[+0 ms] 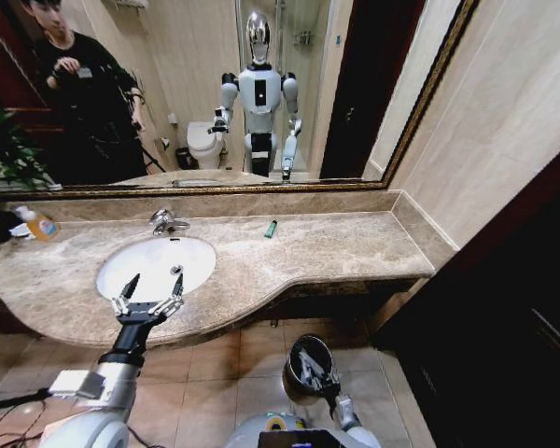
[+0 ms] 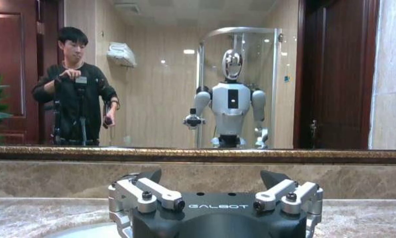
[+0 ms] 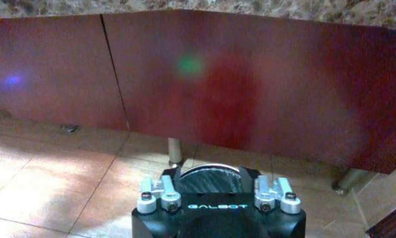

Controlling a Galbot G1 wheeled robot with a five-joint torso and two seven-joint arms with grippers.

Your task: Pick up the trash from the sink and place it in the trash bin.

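Note:
The white oval sink [image 1: 131, 264] is set in the brown-beige marble counter, with a chrome tap [image 1: 163, 221] behind it. My left gripper [image 1: 157, 281] hangs open and empty over the basin's front rim, and in the left wrist view it [image 2: 211, 174] faces the mirror. A small green tube of trash [image 1: 271, 229] lies on the counter right of the tap, outside the basin. The black trash bin [image 1: 308, 364] with its silvery rim stands on the floor below the counter. My right gripper [image 3: 214, 191] hangs low by the bin, facing the cabinet front.
A clear bottle with an orange label [image 1: 39, 225] stands at the counter's far left, near a green plant [image 1: 5, 149]. Red-brown cabinet panels [image 3: 251, 89] on metal legs [image 3: 176, 151] close the space under the counter. A dark wooden wall [image 1: 513, 317] bounds the right side.

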